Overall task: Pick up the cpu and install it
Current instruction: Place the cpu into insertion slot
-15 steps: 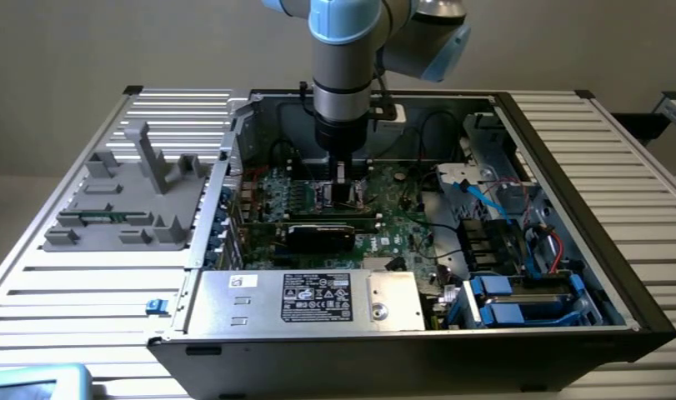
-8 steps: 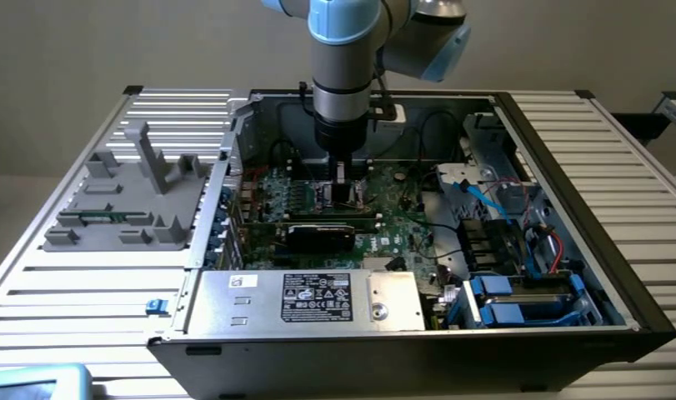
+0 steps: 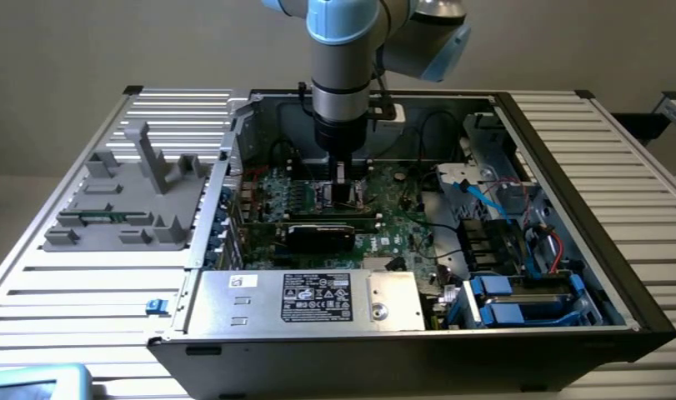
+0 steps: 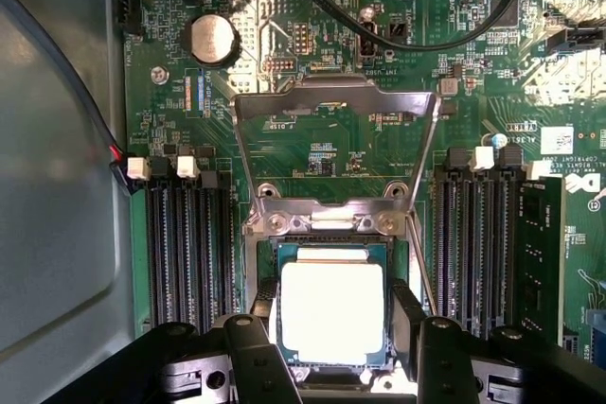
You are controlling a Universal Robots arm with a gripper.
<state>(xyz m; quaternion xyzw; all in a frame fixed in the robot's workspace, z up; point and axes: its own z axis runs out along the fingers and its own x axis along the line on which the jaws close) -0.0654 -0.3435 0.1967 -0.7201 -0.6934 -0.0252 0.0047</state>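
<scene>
Your arm [image 3: 340, 75] hung straight down into an open computer case [image 3: 560, 158] that sat on a slatted table [image 3: 82, 292]. The cpu [image 4: 333, 314], a near-square silver chip with no real long side, lay directly between the jaws, which were closed on two opposite edges of it. It sat squared over the dark socket [image 4: 262, 267], either low in it or just above; which one could not be told. The socket's metal frame [image 4: 336, 101] stood flipped open beyond the chip, apart from it. The case held a green circuit board [image 4: 473, 73] with memory slots [image 4: 189, 243] flanking the socket, a black card [image 3: 332, 235] and a grey power box [image 3: 304, 298]. A grey holder [image 3: 121, 208] stood on the table at the exterior view's left.
</scene>
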